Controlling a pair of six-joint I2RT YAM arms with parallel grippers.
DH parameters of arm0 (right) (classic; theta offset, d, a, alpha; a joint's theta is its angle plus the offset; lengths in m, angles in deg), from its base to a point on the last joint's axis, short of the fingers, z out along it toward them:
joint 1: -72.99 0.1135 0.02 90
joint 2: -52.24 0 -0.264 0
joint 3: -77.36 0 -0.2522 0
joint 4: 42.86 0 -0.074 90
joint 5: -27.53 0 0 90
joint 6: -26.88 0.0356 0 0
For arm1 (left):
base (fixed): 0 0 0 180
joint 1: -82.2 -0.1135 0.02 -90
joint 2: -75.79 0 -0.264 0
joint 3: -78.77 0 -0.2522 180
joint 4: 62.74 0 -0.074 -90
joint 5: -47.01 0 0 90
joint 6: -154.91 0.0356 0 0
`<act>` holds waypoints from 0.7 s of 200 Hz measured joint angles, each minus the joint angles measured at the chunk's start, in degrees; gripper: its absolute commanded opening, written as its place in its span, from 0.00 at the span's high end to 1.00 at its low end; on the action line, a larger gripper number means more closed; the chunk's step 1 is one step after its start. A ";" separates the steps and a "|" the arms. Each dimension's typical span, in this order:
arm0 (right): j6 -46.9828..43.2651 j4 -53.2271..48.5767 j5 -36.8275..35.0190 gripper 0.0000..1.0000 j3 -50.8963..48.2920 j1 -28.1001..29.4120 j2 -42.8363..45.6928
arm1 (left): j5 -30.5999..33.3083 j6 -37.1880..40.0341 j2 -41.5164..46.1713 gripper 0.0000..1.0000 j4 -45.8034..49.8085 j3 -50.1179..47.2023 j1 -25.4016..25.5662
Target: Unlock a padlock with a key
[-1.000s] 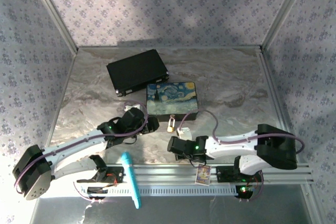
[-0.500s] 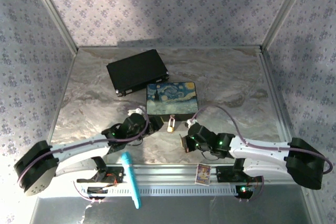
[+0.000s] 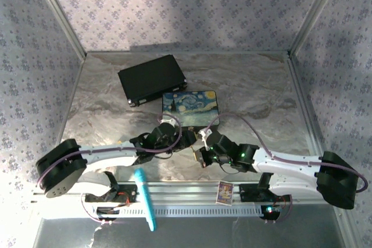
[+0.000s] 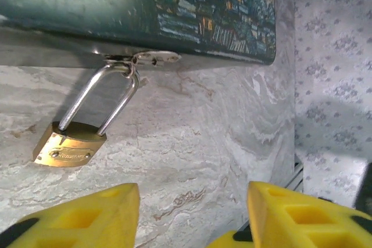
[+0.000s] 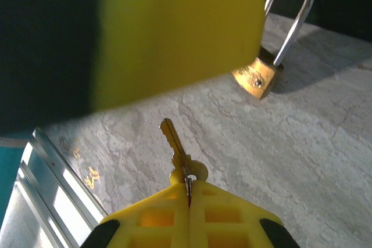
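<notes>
Padlock (image 4: 70, 143), one, hangs from the box (image 4: 145, 4) hasp over the table (image 4: 221, 143), left claw (image 4: 192, 201) now nearer, half open, empty, right claw (image 5: 189, 193) pinching one key (image 5: 174, 143).

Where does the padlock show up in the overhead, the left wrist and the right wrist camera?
Top external: padlock low centre, just in front of the painted box.
Left wrist: left of centre, hanging from the box's latch.
Right wrist: upper right, beyond the key.
Shared landmark: the painted box's front edge, where the padlock hangs.
</notes>
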 measured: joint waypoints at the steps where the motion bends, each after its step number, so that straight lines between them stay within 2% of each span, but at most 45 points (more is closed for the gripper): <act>1: 0.00 0.09 0.00 1.00 0.00 -0.04 0.00 | -0.02 0.04 -0.04 0.55 -0.07 0.00 0.00; 20: 0.04 1.36 0.00 1.00 0.00 -0.48 -0.22 | -0.22 -1.09 -1.31 0.63 -0.68 -0.04 0.22; 43: 0.20 1.79 0.00 1.00 0.00 -1.22 -0.46 | -0.17 -1.36 -1.46 0.82 -0.70 -0.13 0.22; 62: 0.26 1.77 0.00 1.00 0.00 -2.23 -0.46 | -0.15 -1.84 -1.46 0.90 -0.50 -0.15 0.22; 129: 0.35 2.82 0.33 1.00 0.02 -3.63 -1.57 | -0.20 -2.05 -1.46 0.88 -0.48 -0.22 0.22; 134: 0.37 2.97 0.44 1.00 0.02 -3.72 -1.77 | -0.20 -2.10 -1.46 0.91 -0.48 -0.22 0.22; 140: 0.37 3.10 0.48 1.00 0.02 -3.76 -1.99 | -0.17 -2.27 -1.46 1.00 -0.46 -0.22 0.22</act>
